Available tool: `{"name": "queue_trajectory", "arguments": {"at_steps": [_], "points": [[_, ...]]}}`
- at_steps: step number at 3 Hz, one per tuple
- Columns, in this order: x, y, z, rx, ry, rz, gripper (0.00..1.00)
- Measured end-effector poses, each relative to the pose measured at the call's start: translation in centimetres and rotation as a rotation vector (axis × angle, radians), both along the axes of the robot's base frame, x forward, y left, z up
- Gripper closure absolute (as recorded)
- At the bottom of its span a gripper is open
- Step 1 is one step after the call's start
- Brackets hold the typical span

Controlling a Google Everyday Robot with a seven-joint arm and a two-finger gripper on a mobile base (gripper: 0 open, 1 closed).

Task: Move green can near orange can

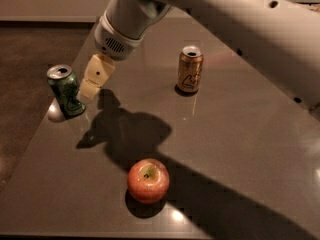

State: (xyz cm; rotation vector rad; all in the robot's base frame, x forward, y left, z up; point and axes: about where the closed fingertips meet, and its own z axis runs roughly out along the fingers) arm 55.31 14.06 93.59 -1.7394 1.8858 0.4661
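The green can [66, 90] stands upright near the table's left edge, with pale lettering and a silver top. The orange can [190, 69] stands upright further right and back, a good way from the green can. My gripper [94, 84] hangs from the white arm coming in from the upper right. It sits just right of the green can, close to it at about its height, not around it.
A red apple [148, 180] lies near the front middle of the dark grey table [240, 149]. The arm's shadow falls across the table between the cans and the apple. The table's left edge runs just beside the green can, with dark floor [25, 59] beyond.
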Motion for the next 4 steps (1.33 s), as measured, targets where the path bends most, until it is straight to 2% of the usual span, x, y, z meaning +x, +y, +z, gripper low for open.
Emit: {"name": "queue_trajectory", "arguments": {"at_steps": [2,4], "points": [[0.1,4.5,-1.6,0.019,0.031,0.026,0.00],[-0.3,8.0,-2.4,0.017,0.030,0.053,0.00]]}}
